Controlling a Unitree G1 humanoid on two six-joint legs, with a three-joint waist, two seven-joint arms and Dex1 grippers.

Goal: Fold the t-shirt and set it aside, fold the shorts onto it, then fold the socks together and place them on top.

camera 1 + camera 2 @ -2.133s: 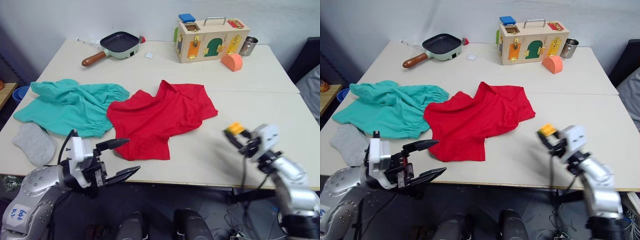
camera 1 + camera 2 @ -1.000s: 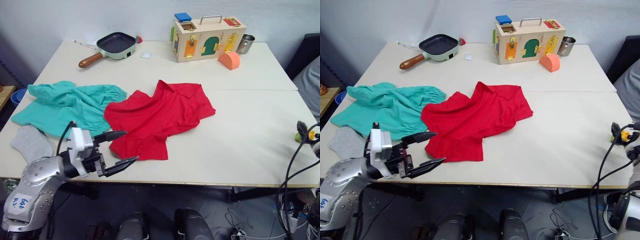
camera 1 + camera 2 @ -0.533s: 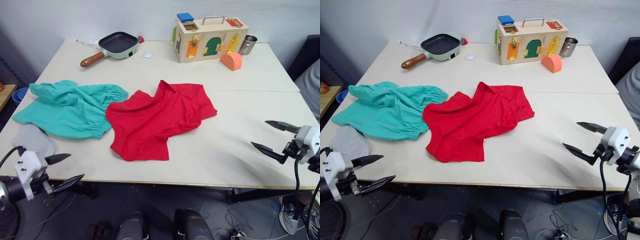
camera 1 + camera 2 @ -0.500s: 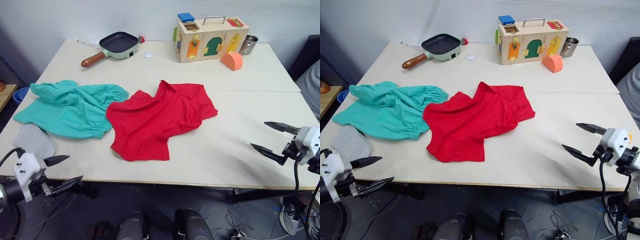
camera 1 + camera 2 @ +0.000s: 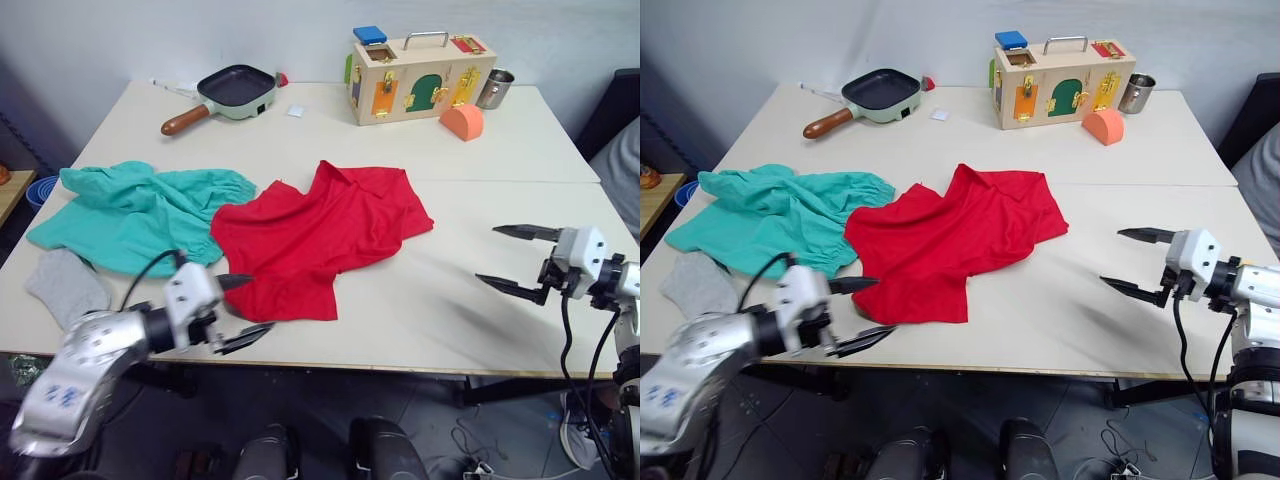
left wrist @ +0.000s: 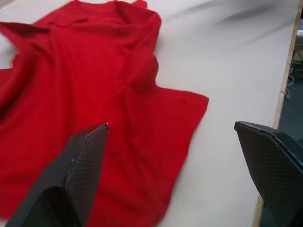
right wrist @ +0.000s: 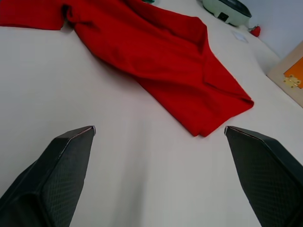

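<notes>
The red t-shirt lies crumpled and spread near the table's middle. It also shows in the left wrist view and the right wrist view. The teal shorts lie rumpled to its left, touching it. The grey socks sit at the front left, by the shorts. My left gripper is open at the front edge, just beside the shirt's lower hem and holding nothing. My right gripper is open over bare table, well to the right of the shirt.
At the back stand a frying pan, a wooden latch box, a metal cup and an orange block. A small white square lies near the pan. Bare table stretches right of the shirt.
My left gripper has moved in from the front left edge to the shirt's lower hem. My right gripper has moved inward over the table. The left one stays open, and the right one has opened.
</notes>
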